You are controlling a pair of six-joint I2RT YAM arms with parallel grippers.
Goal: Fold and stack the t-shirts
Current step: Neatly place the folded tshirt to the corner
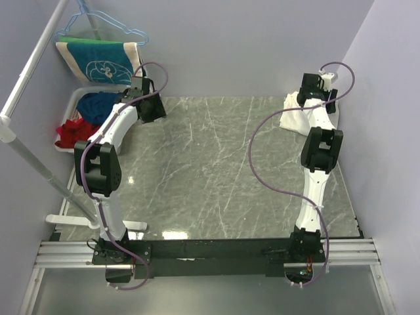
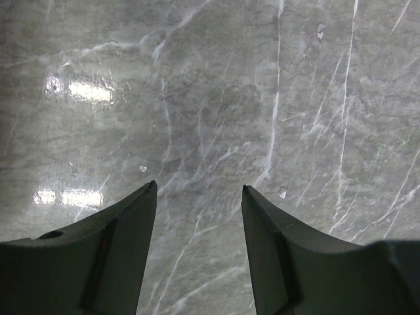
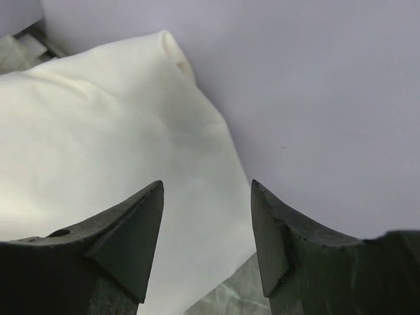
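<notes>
A cream-white t-shirt lies bunched at the table's far right corner against the wall, partly hidden by the right arm. In the right wrist view it shows as plain cream cloth with no print visible. My right gripper is open, just above the shirt's edge, holding nothing. My left gripper is open and empty over bare marble near the far left of the table.
A white basket off the far left holds blue and red clothes. A teal towel with a white print hangs on a hanger behind it. A white rail runs along the left. The purple wall stands close beside the shirt.
</notes>
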